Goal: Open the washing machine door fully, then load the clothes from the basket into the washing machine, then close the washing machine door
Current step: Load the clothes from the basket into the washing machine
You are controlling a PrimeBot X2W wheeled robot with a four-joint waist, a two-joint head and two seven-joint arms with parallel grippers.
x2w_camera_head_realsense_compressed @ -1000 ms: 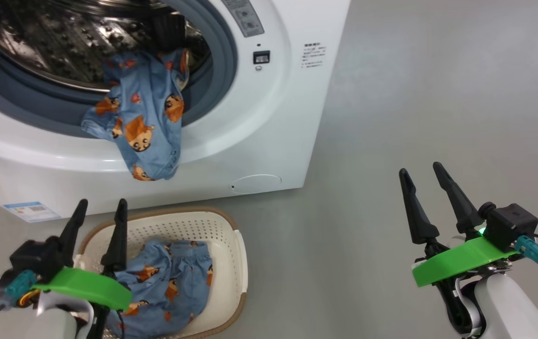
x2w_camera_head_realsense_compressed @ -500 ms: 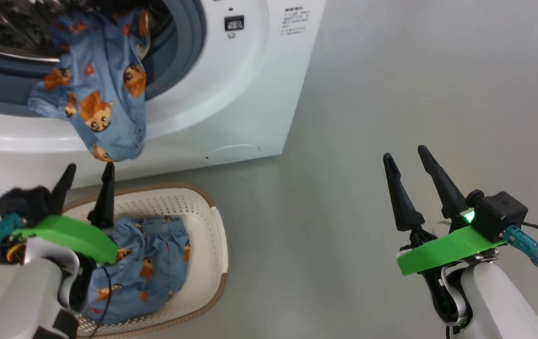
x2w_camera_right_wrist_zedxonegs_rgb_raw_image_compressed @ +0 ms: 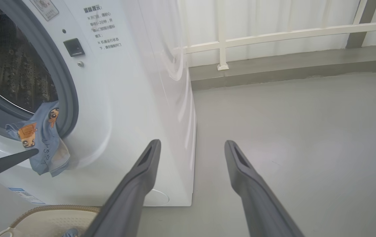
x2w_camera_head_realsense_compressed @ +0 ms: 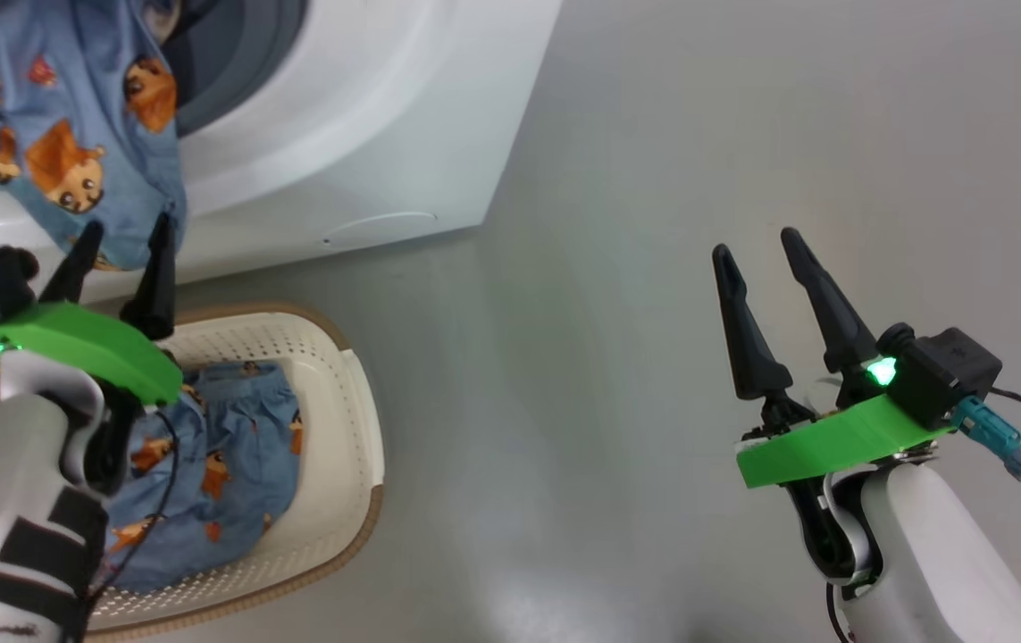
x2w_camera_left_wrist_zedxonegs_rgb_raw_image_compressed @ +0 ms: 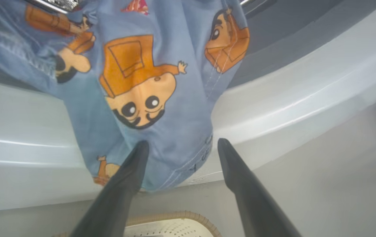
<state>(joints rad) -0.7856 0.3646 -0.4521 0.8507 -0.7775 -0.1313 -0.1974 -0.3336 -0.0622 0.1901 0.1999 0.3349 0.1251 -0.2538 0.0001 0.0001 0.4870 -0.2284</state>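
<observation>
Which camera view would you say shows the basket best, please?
The head view: most of the basket shows, with blue clothes lying inside. The left wrist view catches a strip of its brown rim; the right wrist view, a corner.

The grey floor (x2w_camera_head_realsense_compressed: 653, 268) was smooth and faintly glossy. The white washing machine (x2w_camera_head_realsense_compressed: 367, 116) stood directly on it. The basket (x2w_camera_head_realsense_compressed: 336, 420) sat on the floor just in front of the machine's base, with a narrow strip of bare floor between them. In the right wrist view, a raised grey kerb (x2w_camera_right_wrist_zedxonegs_rgb_raw_image_compressed: 289, 69) ran along the floor's far edge, carrying a pale railing post (x2w_camera_right_wrist_zedxonegs_rgb_raw_image_compressed: 221, 39).
</observation>
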